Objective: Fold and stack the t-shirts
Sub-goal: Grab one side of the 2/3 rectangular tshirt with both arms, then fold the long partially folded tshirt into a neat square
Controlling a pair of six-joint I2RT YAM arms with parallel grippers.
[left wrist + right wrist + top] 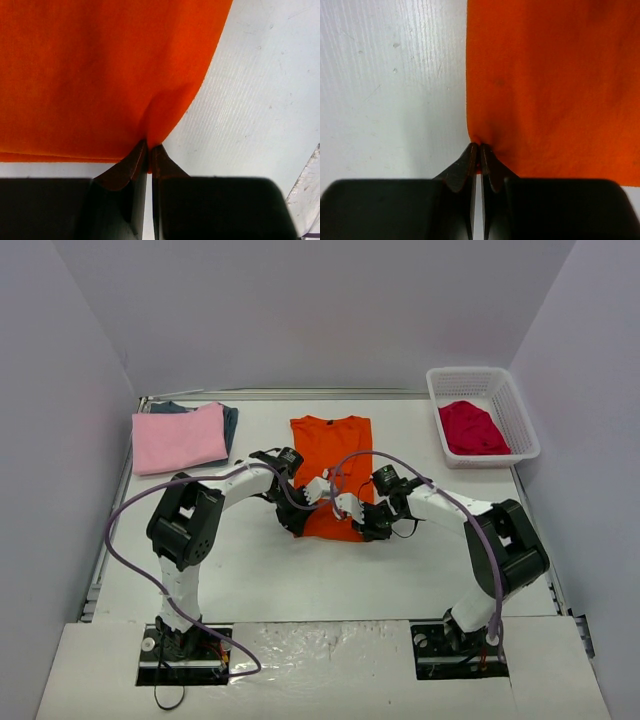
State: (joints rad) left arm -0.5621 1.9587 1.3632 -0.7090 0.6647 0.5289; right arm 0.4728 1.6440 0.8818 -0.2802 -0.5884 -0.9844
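Left end effector (149,145): closed, its two pads pinching a small pleat of orange cloth at a rounded corner of the near hem. Right end effector (479,146): likewise closed, gripping the orange cloth at a corner where the side edge meets the hem. Bare desk (300,580) shows beside each pinch.

The orange t-shirt (332,445) lies flat in the middle of the desk, hem toward the arms and collar at the far end. Both arms bend inward over its near part. The sleeves appear tucked in, giving a narrow rectangle, though this cannot be confirmed from above.

Far left: a pink t-shirt (180,437) lies folded on top of a dark blue-grey t-shirt (230,420). Far right: a crimson t-shirt (472,427) lies crumpled inside the white lattice basket (470,373).

Assessment: the step in hand is the lengthwise fold of the orange shirt, with the grasp made and the lift not yet begun. The next move calls for both arms to raise the hem evenly and carry it toward the collar, keeping the edge taut and level so the halves align. An uneven lift risks a skewed fold.
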